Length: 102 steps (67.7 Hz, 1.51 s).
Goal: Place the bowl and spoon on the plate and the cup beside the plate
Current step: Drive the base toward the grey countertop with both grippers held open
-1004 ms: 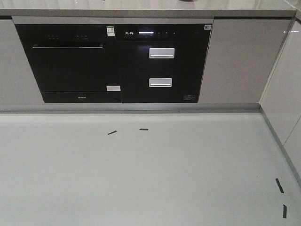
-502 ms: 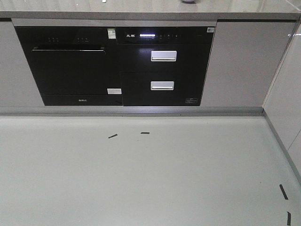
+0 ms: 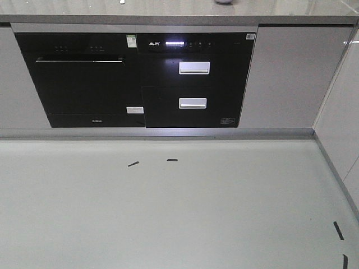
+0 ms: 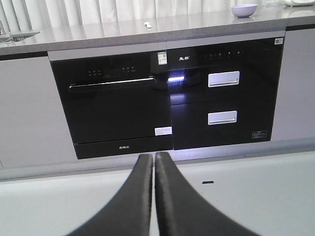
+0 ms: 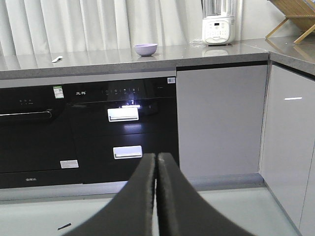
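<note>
The lavender bowl (image 4: 244,10) stands on the grey countertop (image 4: 98,35), above the black drawer unit; it also shows in the right wrist view as the bowl (image 5: 145,49), and its base shows at the top edge of the front view (image 3: 224,1). The pale spoon (image 4: 147,24) lies on the counter to the left of the bowl, seen too as the spoon (image 5: 56,59). Plate and cup are out of view. My left gripper (image 4: 154,156) and right gripper (image 5: 157,155) are both shut and hold nothing, high over the floor and far short of the counter.
Below the counter are a black built-in appliance (image 3: 84,78) and two drawers with silver handles (image 3: 194,68). A white kitchen machine (image 5: 218,29) and a wooden rack (image 5: 295,19) stand at the counter's right end. A sink (image 4: 15,35) is at the left. Side cabinets (image 3: 342,112) close off the right.
In the front view the cabinet front has slid slightly down, so a little more countertop shows. Nothing on the counter has moved.
</note>
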{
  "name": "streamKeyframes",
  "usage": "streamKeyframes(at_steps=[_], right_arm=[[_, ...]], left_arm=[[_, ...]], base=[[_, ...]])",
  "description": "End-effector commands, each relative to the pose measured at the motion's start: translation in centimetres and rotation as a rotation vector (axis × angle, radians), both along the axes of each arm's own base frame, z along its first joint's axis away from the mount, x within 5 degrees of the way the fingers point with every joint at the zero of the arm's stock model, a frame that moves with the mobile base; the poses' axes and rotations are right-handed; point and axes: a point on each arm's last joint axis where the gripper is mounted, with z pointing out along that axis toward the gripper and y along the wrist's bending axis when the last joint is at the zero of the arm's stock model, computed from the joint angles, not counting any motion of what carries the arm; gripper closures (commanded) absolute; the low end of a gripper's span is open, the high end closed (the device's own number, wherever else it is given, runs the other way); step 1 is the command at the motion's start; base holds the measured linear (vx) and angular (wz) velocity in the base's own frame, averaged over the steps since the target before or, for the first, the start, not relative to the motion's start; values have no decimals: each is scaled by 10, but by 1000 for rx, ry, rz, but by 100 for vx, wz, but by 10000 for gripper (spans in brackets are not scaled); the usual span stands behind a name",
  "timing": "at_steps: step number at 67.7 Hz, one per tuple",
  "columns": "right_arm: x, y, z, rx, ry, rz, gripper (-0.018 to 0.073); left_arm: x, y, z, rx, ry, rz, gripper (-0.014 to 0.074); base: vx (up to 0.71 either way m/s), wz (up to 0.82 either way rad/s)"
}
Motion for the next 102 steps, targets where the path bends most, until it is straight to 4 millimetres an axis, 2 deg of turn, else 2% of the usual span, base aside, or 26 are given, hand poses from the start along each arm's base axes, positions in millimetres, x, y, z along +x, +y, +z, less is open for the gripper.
streamKeyframes(at_steps=[1,102], right_arm=[[-1,1,6,-17,-81,8,562],[-1,1,6,-17,-81,8,562]], left_arm=[[2,0,8,-15,-63,-1,603],[2,0,8,-15,-63,-1,603]], base=[[4,0],[9,0]])
